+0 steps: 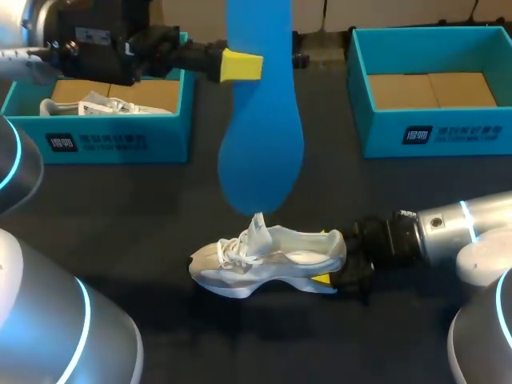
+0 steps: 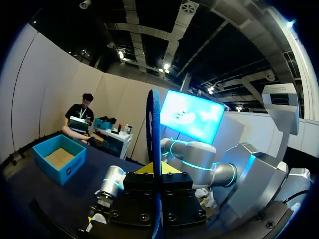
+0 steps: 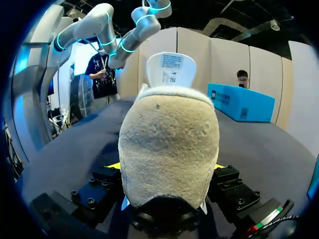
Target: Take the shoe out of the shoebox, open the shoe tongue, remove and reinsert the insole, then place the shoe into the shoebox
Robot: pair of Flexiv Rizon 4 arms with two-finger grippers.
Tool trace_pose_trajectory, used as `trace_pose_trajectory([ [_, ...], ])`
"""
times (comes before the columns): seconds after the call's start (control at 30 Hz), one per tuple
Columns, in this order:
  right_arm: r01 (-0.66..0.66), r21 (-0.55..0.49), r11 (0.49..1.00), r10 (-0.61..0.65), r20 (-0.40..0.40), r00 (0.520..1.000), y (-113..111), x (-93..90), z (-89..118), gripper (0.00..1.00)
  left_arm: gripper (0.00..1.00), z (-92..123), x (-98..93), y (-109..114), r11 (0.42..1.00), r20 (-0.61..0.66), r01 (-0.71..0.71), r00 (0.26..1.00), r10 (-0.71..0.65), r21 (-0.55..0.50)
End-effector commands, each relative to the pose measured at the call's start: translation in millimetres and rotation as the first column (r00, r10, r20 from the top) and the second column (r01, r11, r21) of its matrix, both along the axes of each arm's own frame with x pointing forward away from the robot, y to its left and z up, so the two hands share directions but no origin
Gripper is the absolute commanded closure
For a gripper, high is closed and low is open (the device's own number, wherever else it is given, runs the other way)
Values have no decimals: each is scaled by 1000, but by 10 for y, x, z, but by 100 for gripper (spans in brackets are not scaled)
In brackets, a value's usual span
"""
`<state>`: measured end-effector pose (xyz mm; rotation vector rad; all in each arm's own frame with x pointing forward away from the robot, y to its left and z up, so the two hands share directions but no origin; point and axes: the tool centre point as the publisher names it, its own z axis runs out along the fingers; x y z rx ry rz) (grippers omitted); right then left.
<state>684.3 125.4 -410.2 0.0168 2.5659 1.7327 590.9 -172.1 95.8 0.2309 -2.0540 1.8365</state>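
A white shoe point(image 1: 268, 258) sits upright on the dark table, toe to the left. My right gripper point(image 1: 334, 272) is shut on its heel. In the right wrist view the beige heel point(image 3: 169, 144) fills the space between the yellow fingertips point(image 3: 113, 165). A blue insole point(image 1: 260, 120) hangs upright above the shoe, its lower end just over the raised tongue point(image 1: 258, 226). My left gripper point(image 1: 240, 66) is shut on the insole's upper part. The left wrist view has the insole point(image 2: 154, 144) edge-on between that gripper's point(image 2: 155, 172) fingers.
A teal shoebox point(image 1: 172, 128) at the back left holds a white shoe or paper point(image 1: 104, 104). A second teal shoebox point(image 1: 376, 132), showing only its cardboard floor, stands at the back right. My own arm links crowd the near corners.
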Motion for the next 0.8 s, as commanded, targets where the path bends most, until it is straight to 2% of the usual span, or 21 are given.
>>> trace_pose_trajectory([
  [0.03,0,-6,1000,0,-1,1000,15,-4,0,100,100,14,18,29,1000,-4,6,1000,-6,5],
  [0.23,-2,-21,1000,2,-2,1000,23,-11,-4,100,100,57,-19,-14,999,-11,35,999,-35,-6],
  [0.27,3,-25,1000,-3,-2,1000,25,-15,-2,66,100,57,-19,-14,999,-11,35,999,-35,-6],
  [0.3,11,-25,1000,-11,-3,1000,7,-23,-4,0,100,57,-19,-14,999,-11,35,999,-35,-6],
  [0.67,71,-69,995,-69,25,997,-195,-65,84,0,100,57,-19,-14,999,-11,35,999,-35,-6],
  [0.8,84,-150,985,-81,24,996,-297,-36,160,0,100,57,-19,-14,999,-11,35,999,-35,-6],
])
